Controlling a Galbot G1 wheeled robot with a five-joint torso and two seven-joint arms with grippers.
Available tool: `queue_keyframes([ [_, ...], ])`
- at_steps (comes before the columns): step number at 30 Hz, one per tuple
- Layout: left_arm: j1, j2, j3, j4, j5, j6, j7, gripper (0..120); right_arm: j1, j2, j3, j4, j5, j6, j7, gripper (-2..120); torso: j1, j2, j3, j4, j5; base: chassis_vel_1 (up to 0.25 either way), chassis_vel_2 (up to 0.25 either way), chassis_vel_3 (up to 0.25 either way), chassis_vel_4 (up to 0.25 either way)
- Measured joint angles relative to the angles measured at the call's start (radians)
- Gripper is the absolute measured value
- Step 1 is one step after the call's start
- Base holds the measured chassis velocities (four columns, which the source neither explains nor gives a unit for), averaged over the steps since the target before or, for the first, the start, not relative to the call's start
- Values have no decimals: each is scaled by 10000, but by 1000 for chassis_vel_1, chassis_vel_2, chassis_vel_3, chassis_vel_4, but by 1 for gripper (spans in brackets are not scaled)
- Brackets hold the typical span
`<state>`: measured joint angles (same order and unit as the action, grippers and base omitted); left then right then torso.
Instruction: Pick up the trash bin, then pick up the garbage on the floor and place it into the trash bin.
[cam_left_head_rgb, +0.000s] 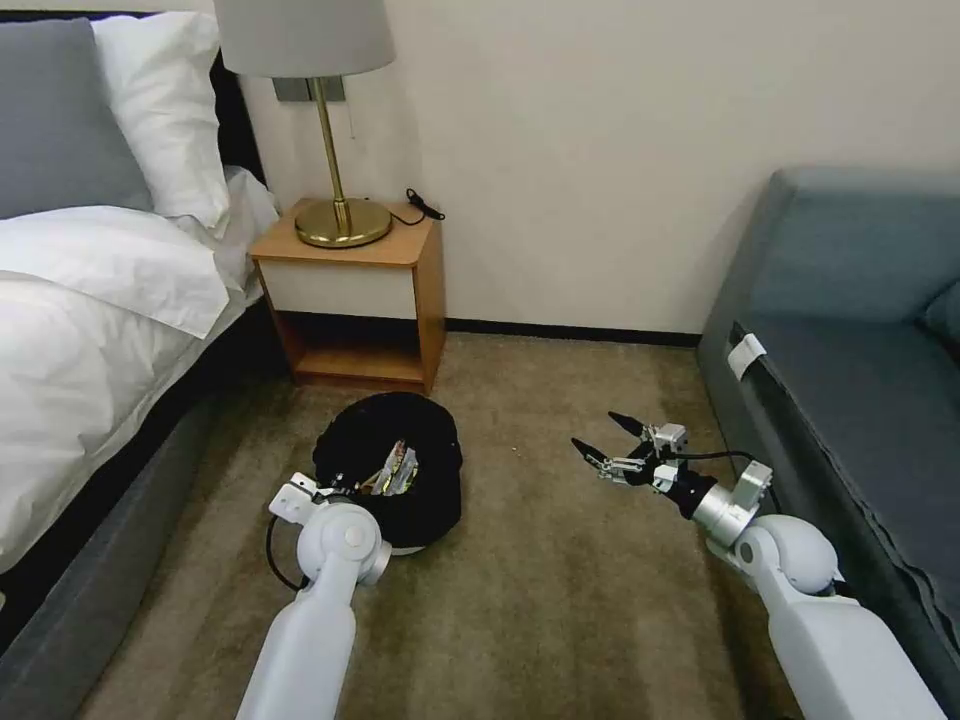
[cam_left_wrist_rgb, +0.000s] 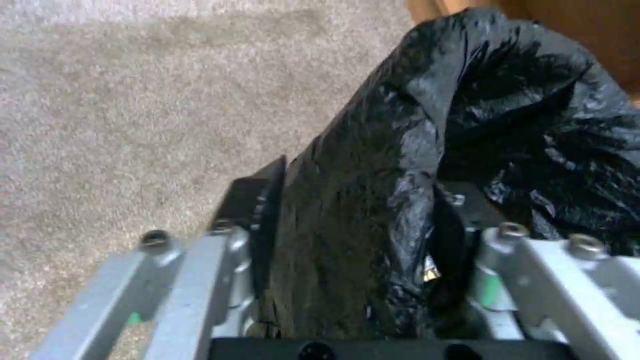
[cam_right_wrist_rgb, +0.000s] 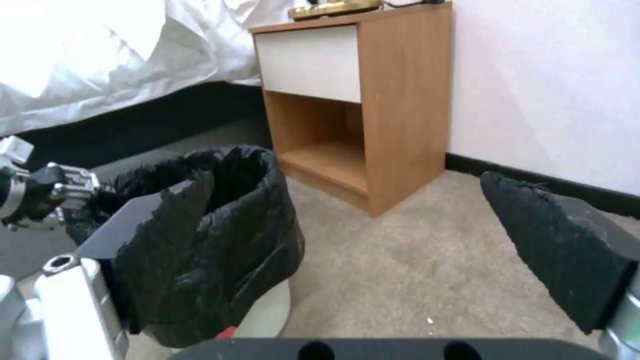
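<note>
The trash bin (cam_left_head_rgb: 400, 510), round and white with a crinkly black bag, is on the carpet in front of the nightstand. Garbage (cam_left_head_rgb: 397, 468) lies inside it, with a shiny gold-silver wrapper showing. My left gripper (cam_left_head_rgb: 338, 488) is at the bin's near rim. In the left wrist view the gripper (cam_left_wrist_rgb: 360, 200) is half open around the bag-covered rim of the bin (cam_left_wrist_rgb: 507, 115), one finger on each side. My right gripper (cam_left_head_rgb: 603, 440) hangs open over bare carpet to the right of the bin. Its wide-apart pads (cam_right_wrist_rgb: 560, 240) frame the bin (cam_right_wrist_rgb: 260, 235) and carpet.
A wooden nightstand (cam_left_head_rgb: 350, 300) with a brass lamp (cam_left_head_rgb: 340, 215) stands just behind the bin. The bed (cam_left_head_rgb: 90, 330) runs along the left and a grey-blue sofa (cam_left_head_rgb: 850, 350) along the right. Open carpet (cam_left_head_rgb: 560, 580) lies between them.
</note>
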<state>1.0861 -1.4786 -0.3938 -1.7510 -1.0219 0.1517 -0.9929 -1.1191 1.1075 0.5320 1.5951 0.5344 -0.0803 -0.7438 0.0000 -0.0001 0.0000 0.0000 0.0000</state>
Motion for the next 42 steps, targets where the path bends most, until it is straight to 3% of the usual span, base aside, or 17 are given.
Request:
queue_keyframes([
  [4,81,41,10,-152,25,17,-6,69,-66,18,57,84,5,-12,3,100,0,0,0,0,0,0,0,0,0],
  [7,260,79,22,-437,110,25,-8,84,-243,91,148,273,6,-38,17,100,0,0,0,1,0,0,0,0,0],
  [13,632,222,28,-1017,456,22,267,98,-551,117,320,626,29,-57,106,100,0,0,0,0,0,0,0,0,0],
  [16,969,337,57,-1323,1135,-27,731,100,-719,168,421,825,91,-62,213,100,0,0,0,-1,0,0,0,0,0],
  [20,2069,631,116,-2054,3041,-205,2131,100,-1138,423,616,1308,115,-11,416,100,0,1,-1,1,-2,0,0,0,0],
  [21,2069,631,116,-2054,3041,-205,2131,100,-1138,423,616,1308,115,-11,416,100,0,1,-1,1,-2,0,0,0,0],
  [24,2846,926,86,-2507,4362,-472,3160,100,-1470,697,801,1637,147,53,618,100,-1,1,-1,1,-1,0,0,0,0],
  [25,2846,926,86,-2507,4362,-472,3160,100,-1470,697,801,1637,147,53,618,100,-1,1,-1,1,-1,0,0,0,0],
  [28,3435,1192,-27,-2849,5383,-800,4086,100,-1706,912,925,1864,206,57,839,100,0,1,-1,1,-1,0,0,0,0],
  [29,3435,1192,-27,-2849,5383,-800,4086,100,-1706,912,925,1864,206,57,839,100,0,1,-1,1,-1,0,0,0,0],
  [31,3887,1433,-147,-3105,6261,-1237,4798,100,-1885,1130,1039,2059,280,56,1051,100,0,0,-1,1,-2,0,0,0,0],
  [36,4475,1774,-201,-3469,7280,-1536,5322,100,-2101,1383,1134,2263,363,44,1397,100,-1,0,-1,0,-1,0,0,0,0],
  [42,5123,1811,-101,-3736,8473,-1387,5508,100,-2289,1615,1256,2394,483,79,1833,100,-1,1,-1,0,0,0,0,0,0],
])
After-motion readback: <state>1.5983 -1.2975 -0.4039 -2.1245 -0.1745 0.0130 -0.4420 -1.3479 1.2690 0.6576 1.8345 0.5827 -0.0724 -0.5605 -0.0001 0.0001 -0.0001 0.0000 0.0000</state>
